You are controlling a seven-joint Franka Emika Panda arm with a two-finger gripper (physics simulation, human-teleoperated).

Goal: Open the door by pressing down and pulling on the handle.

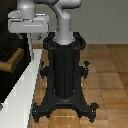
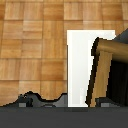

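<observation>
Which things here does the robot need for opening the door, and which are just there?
Needed:
door
handle
gripper

Just there:
black pedestal
wooden floor

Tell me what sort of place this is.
Likely a bare simulated test room, not a lived-in one: a wood parquet floor, a plain grey wall, and a robot arm on a black pedestal beside a dark door with a tan handle.

Door (image 1: 10,55) and hand (image 1: 29,25) cropped.
</observation>
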